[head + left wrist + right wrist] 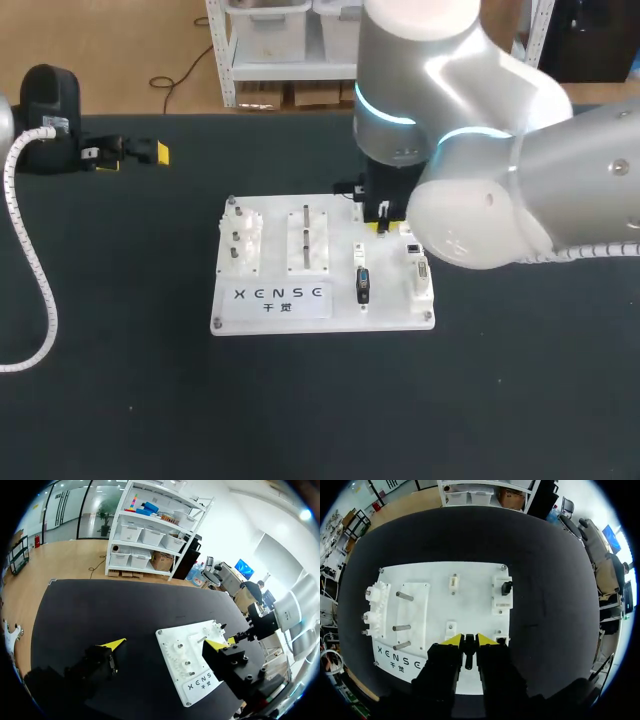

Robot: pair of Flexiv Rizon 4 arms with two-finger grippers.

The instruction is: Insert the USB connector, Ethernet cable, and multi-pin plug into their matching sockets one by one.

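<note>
Over the white board (470,580), our right gripper (468,641) is clamped on a black plug (468,655), near a small socket (501,641). A second plug (506,586) looks seated. Next: align squarely, press straight down. Left gripper (167,642) gapes wide, well apart from the board.

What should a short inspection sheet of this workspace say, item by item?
Surface: black table with a white board in its middle.
Job's things: a black plug sits on a white socket block by the board's edge; a second black piece shows at the right pincer.
Clutter: nothing seen.
Pincers: right pincer above the board, holding a black plug; left pincer open, empty, off the board.
Cables: white coiled hose over the table's left part.
Surroundings: white shelves with bins behind the table.
</note>
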